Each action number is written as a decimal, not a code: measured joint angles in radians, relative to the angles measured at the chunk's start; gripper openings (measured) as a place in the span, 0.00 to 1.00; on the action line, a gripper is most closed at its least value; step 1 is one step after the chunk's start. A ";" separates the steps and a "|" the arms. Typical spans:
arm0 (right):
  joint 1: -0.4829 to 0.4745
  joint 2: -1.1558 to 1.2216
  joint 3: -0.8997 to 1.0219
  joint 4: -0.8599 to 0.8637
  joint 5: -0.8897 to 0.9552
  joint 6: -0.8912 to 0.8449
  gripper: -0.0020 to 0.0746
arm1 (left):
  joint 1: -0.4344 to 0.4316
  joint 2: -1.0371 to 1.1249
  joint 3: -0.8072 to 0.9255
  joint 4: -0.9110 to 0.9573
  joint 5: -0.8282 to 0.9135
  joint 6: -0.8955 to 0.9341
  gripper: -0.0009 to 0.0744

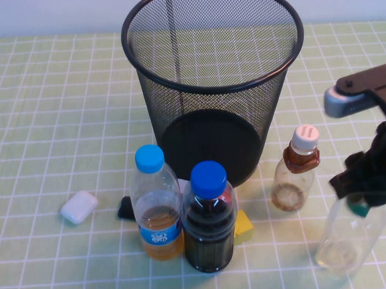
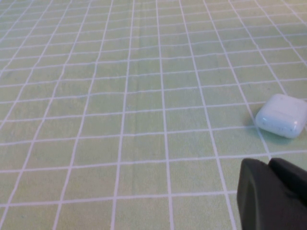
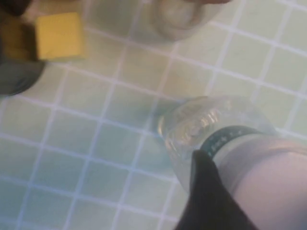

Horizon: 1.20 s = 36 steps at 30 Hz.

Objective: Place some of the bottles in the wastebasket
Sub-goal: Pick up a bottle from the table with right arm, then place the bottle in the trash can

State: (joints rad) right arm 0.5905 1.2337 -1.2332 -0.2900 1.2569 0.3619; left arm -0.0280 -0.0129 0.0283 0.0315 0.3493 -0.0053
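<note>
Wastebasket (image 1: pixel 214 87), tall black wire-mesh, empty. Right gripper (image 1: pixel 365 183) clenched on larger clear green-banded bottle (image 1: pixel 348 240), near right. Left gripper (image 2: pixel 273 196) parked left, grip unclear.

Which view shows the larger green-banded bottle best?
Right wrist view: the green-banded bottle fills it, right gripper at its neck. High view shows it partly behind the gripper. Left wrist view misses it; left gripper parked.

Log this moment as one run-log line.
right gripper: shut on larger bottle neck, at table's right | left gripper: near white case | smaller bottle: upright on table | wastebasket: no bottle inside
</note>
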 joint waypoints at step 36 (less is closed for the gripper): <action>0.000 0.385 -0.654 0.198 -0.323 -0.353 0.25 | 0.000 0.000 0.000 0.000 0.000 0.000 0.01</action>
State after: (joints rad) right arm 0.5905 1.6185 -1.8874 -0.0920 0.9338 0.0093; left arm -0.0280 -0.0129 0.0283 0.0315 0.3493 -0.0053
